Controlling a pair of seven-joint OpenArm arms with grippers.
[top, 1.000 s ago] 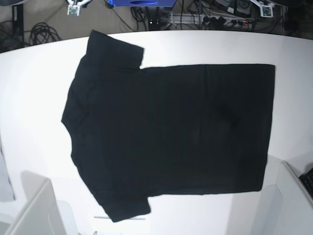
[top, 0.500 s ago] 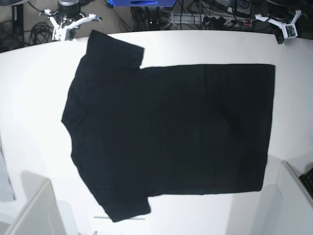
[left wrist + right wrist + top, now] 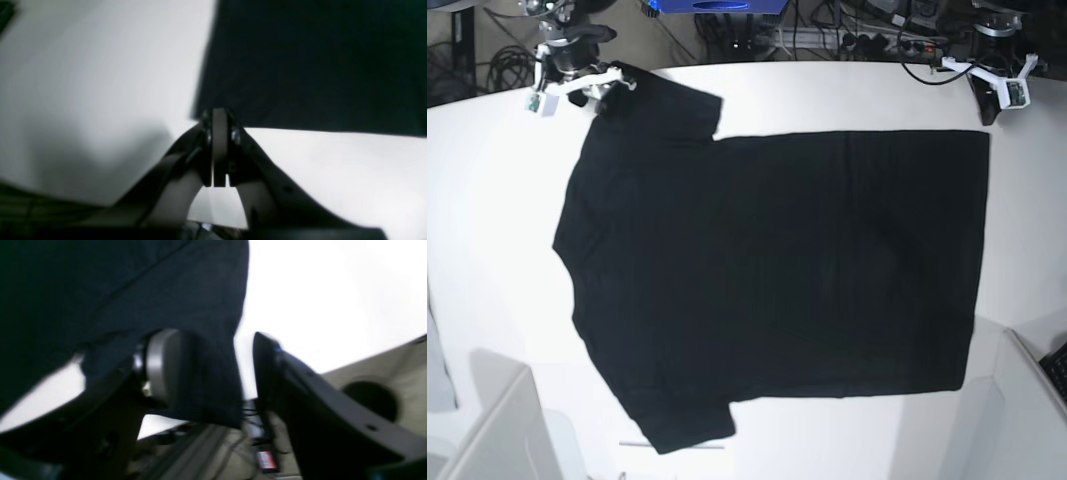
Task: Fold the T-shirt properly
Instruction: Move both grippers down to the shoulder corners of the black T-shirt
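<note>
Overhead, the T-shirt [image 3: 772, 265] is seen spread flat on the white table [image 3: 487, 230], collar end to the view's left and hem to its right, with only plain black cloth showing. The right gripper [image 3: 605, 88] is placed at the far sleeve, at the view's upper left. The left gripper [image 3: 984, 103] is placed just beyond the far hem corner, at the upper right, and no contact with the cloth can be made out there.

In the left wrist view, the left gripper [image 3: 219, 115] is seen with its pads pressed together, nothing between them. Its tip is set right at a corner of the shirt [image 3: 317, 63]; whether cloth is touched cannot be told. Bare table [image 3: 93, 83] is shown alongside.

In the right wrist view, the right gripper [image 3: 210, 368] is seen spread wide, the two fingers [image 3: 163, 363] well apart. A sleeve edge of the shirt [image 3: 116, 290] lies in the gap between them, not pinched. The picture is blurred.
</note>
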